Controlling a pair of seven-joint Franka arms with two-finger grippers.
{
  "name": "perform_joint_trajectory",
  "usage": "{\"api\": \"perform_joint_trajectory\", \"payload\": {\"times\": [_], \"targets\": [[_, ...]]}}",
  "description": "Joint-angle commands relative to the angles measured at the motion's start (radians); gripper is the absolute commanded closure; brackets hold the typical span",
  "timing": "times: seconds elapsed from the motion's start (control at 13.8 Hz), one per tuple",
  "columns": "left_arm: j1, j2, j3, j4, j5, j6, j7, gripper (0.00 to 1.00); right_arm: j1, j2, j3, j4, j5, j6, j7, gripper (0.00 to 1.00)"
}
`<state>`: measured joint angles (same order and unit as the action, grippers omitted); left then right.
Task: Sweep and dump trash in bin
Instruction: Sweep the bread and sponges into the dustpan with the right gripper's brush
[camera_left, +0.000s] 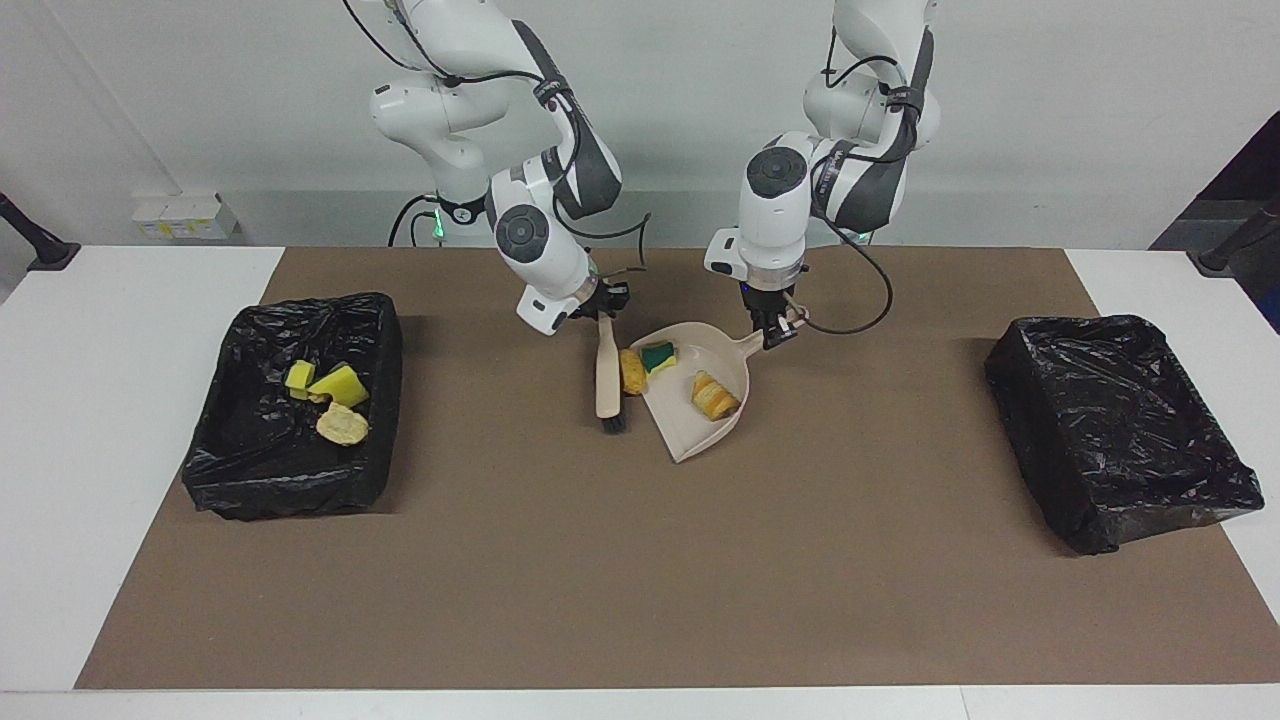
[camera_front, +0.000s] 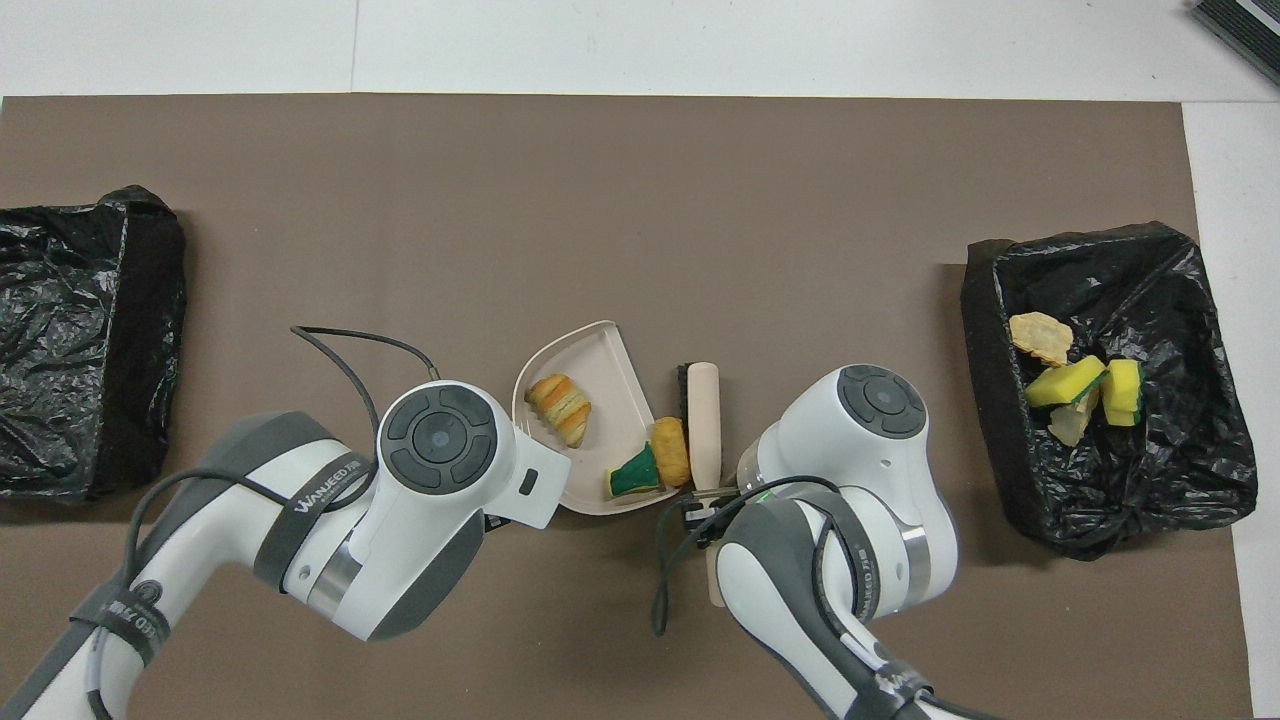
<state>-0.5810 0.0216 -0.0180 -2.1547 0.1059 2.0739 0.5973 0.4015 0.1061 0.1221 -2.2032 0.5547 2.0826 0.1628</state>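
The surface (camera_left: 640, 600) carries a wide brown mat (camera_left: 700, 560), and at either end of it sits a black-lined bin — the one at the right arm's end (camera_left: 290, 400) holds four scraps: two yellow sponge chunks (camera_left: 338, 384), a pale crumbly piece (camera_left: 342, 425) and one more tucked among them, while the bin at the left arm's end (camera_left: 1120, 425) shows only its black liner. In the middle, the beige dustpan (camera_left: 700, 415) lies flat on the mat, its handle pinched in the left pincer (camera_left: 778, 335), fingers clamped on it. Just beside the pan's open edge, toward the right arm's end, the beige hand brush (camera_left: 606, 375) stands with its black bristles down on the mat, its handle gripped tight in the right pincer (camera_left: 600, 310). Now the trash in play — a striped golden bread piece (camera_left: 714, 396) rests inside the pan, a green-faced sponge chunk (camera_left: 657, 355) sits at the pan's lip, and a golden-brown piece (camera_left: 633, 371) is squeezed between the brush and the pan's edge, touching the sponge chunk.
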Motion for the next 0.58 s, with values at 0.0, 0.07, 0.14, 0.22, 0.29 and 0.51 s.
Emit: {"api": "perform_joint_trajectory", "payload": {"times": [0.0, 0.07, 0.14, 0.22, 0.29, 0.51], "targets": [[0.003, -0.037, 0.0, -0.044, 0.015, 0.008, 0.01, 1.0, 0.084, 0.018, 0.002, 0.017, 0.152, 0.089, 0.006, 1.0], [0.003, -0.043, 0.0, -0.05, 0.015, 0.009, 0.012, 1.0, 0.094, 0.017, 0.002, 0.02, 0.189, 0.097, 0.006, 1.0], [0.004, -0.043, 0.0, -0.053, 0.015, 0.009, 0.013, 1.0, 0.094, 0.017, 0.004, 0.022, 0.2, 0.097, 0.004, 1.0], [0.003, -0.045, 0.0, -0.056, 0.015, 0.012, 0.019, 1.0, 0.094, 0.017, 0.002, 0.022, 0.189, 0.088, -0.006, 1.0], [0.003, -0.043, 0.0, -0.056, 0.015, 0.02, 0.031, 1.0, 0.089, 0.012, -0.001, 0.016, 0.176, 0.073, -0.006, 1.0], [0.003, -0.045, 0.0, -0.06, 0.015, 0.02, 0.07, 1.0, 0.063, -0.005, -0.01, 0.017, 0.055, 0.019, 0.006, 1.0]]}}
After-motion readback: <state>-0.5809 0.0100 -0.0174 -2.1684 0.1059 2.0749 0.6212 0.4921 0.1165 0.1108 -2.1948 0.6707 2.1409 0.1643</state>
